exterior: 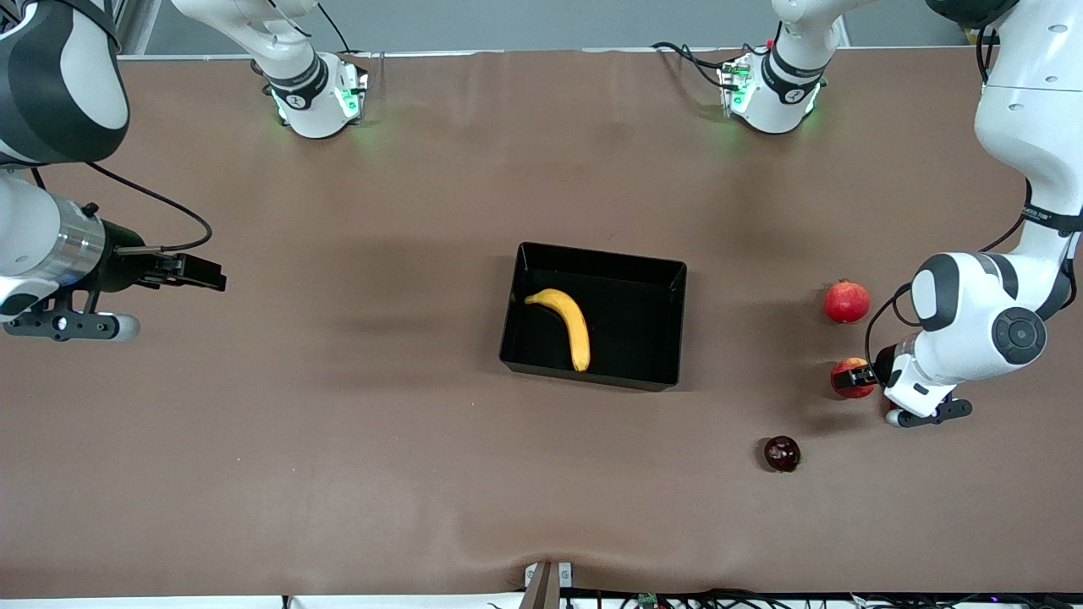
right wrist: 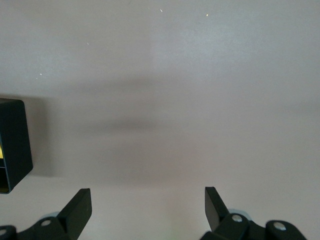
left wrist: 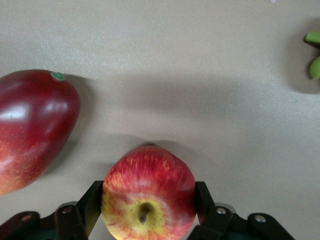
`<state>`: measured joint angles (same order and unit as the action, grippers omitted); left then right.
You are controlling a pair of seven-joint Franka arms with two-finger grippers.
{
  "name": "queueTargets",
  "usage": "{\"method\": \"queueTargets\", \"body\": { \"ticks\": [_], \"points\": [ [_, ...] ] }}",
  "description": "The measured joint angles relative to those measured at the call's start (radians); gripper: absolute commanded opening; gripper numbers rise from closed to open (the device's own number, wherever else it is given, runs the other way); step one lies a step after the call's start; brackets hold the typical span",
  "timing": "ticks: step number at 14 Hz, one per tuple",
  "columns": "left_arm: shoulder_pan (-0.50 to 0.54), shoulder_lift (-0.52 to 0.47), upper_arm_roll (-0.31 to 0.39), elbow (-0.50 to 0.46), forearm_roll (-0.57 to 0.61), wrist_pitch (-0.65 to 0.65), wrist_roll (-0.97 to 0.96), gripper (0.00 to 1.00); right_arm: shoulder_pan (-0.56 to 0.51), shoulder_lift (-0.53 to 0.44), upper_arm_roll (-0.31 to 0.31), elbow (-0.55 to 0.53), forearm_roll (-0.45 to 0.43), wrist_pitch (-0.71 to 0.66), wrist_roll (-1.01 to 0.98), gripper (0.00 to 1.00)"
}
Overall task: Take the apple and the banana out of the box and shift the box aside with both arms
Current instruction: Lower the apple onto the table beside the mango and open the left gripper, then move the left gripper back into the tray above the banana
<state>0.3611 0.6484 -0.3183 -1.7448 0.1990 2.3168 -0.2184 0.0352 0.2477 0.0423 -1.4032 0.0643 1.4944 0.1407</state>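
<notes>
Black box [exterior: 668,279]: I see it mid-table, banana [exterior: 568,321] lying inside.
Left arm: bent low at its own end of the table; left gripper [exterior: 856,378] clamped on the apple [left wrist: 148,192], fingers [left wrist: 89,205] against both sides, between pomegranate [exterior: 847,302] and dark maroon fruit [exterior: 782,453].
Right arm: waiting; I read right gripper [right wrist: 148,206] jaws wide apart over bare table.

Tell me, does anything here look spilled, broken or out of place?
Nothing stands out. The banana lies inside the box, the left gripper is shut on the apple at the table, and the right gripper waits open.
</notes>
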Motion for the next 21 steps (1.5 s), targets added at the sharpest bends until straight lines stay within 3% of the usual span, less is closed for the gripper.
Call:
{"method": "queueTargets", "body": {
  "ticks": [4, 7, 11, 14, 16, 21],
  "points": [
    [-0.002, -0.008, -0.009, 0.015, 0.000, -0.002, 0.000, 1.00, 0.000, 0.002, 0.000, 0.000, 0.000, 0.000, 0.000, 1.00],
    [-0.004, -0.081, -0.058, 0.040, 0.000, -0.097, -0.024, 1.00, 0.000, 0.002, 0.000, 0.000, 0.000, 0.000, 0.000, 1.00],
    [-0.008, -0.200, -0.188, 0.058, -0.001, -0.273, -0.123, 1.00, 0.000, 0.003, 0.000, 0.000, 0.000, 0.000, 0.000, 1.00],
    [-0.027, -0.212, -0.324, 0.055, -0.001, -0.300, -0.302, 1.00, 0.000, 0.003, 0.000, 0.000, 0.000, 0.000, 0.000, 1.00],
    [-0.098, -0.200, -0.362, 0.054, -0.001, -0.300, -0.409, 1.00, 0.000, 0.003, 0.000, 0.000, 0.000, 0.000, 0.000, 1.00],
    [-0.305, -0.151, -0.361, 0.068, 0.000, -0.270, -0.574, 1.00, 0.000, 0.004, -0.001, 0.000, 0.000, 0.000, 0.000, 1.00]
  ]
}}
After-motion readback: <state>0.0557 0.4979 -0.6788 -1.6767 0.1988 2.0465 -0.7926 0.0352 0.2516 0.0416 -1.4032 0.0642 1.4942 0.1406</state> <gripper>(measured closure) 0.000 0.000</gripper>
